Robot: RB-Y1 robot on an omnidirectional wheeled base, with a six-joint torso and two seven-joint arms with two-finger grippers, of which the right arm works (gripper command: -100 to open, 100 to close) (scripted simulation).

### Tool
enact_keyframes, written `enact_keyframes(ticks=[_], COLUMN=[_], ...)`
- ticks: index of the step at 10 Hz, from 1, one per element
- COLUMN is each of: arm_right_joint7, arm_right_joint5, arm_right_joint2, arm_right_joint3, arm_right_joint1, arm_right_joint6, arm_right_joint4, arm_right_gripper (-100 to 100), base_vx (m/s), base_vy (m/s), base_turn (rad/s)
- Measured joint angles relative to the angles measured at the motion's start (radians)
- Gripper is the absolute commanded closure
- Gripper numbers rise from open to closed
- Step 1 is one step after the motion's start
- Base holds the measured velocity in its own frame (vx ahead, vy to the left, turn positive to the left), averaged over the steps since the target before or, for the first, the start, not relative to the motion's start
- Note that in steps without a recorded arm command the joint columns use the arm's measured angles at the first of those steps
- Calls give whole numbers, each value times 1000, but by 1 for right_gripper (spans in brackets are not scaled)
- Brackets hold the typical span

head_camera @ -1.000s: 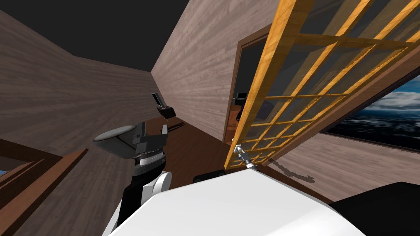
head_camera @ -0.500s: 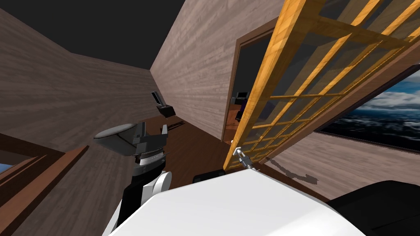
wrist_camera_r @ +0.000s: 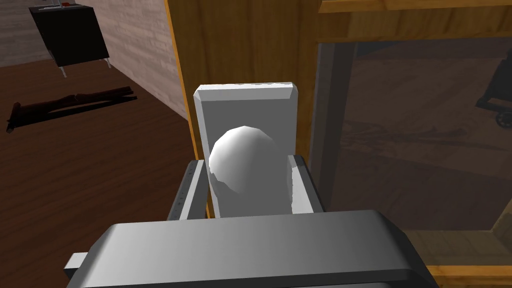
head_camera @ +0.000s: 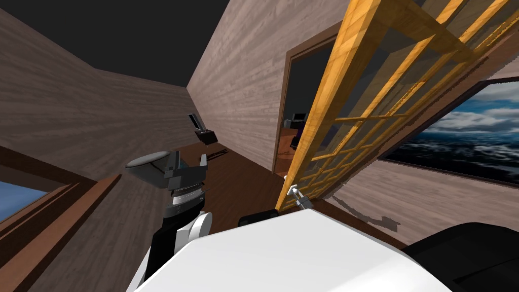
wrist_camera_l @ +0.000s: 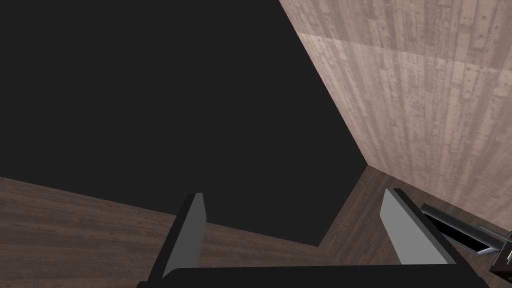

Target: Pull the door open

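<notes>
Right gripper [wrist_camera_r: 246, 172] closed on the pale round door knob [wrist_camera_r: 242, 160], one finger against each side, so that a pull along the arm can carry the door with it. The knob lies between the fingers, projecting from its grey backplate [wrist_camera_r: 245, 107] toward the gripper body. The glazed, orange-framed door [head_camera: 324, 101], long axis upright, stands ajar, free edge at the gripper. Left gripper [wrist_camera_l: 295, 197] idle, fingers spread.

A room in a house. Pale wood-plank walls [head_camera: 243, 76] meet a dark wooden floor [head_camera: 238, 175]. A door [head_camera: 324, 101] of yellow wood, glazed in small panes, stands open from a brown frame [head_camera: 283, 101], with another wood-floored room beyond. A wide window [head_camera: 456, 147] shows sea and cloudy sky. A small black cabinet [wrist_camera_r: 70, 32] on thin legs stands by one wall.
</notes>
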Motion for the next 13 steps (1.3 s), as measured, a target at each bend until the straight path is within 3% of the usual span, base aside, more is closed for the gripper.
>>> enact_keyframes(ticks=[1, 4, 5, 6, 9, 13], arm_right_joint7=[-1, -13, -15, -18, 11, 28], arm_right_joint5=[-4, -9, -12, -16, -11, -5], arm_right_joint2=[5, 25, 25, 24, 38, 54], arm_right_joint3=[-3, -4, -5, -6, -3, 1], arm_right_joint1=[5, 24, 44, 70, 130, 182], arm_right_joint6=[-7, -66, -83, -102, -148, -214], arm_right_joint4=[7, 45, 46, 48, 54, 78], arm_right_gripper=[100, 100, 100, -100, -100, -100], base_vx=[0, -12, -25, 22, 36, 6], base_vy=[-56, -48, -40, 21, 46, 11], base_turn=[204, 165, 156, -63, -104, -88])
